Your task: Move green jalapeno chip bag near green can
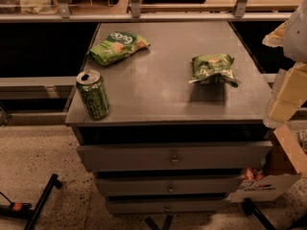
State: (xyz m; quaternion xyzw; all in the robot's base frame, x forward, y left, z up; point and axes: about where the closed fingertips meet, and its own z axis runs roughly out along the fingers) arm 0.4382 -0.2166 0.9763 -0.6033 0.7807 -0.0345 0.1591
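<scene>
- You see the green jalapeno chip bag (212, 69) on the right part of the table (158, 99), well apart from the green can (93, 94) at the front left corner.
- The pale shape at the right edge is probably your gripper (287, 96), beside the bag and apart from it; whether it is released or clenched, I cannot tell.

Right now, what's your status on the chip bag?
Hand at right edge of view, beside the table, apart from chip bag. Bag on table's right side, can at front-left corner. Lime bag back-left, off the line between them.
</scene>
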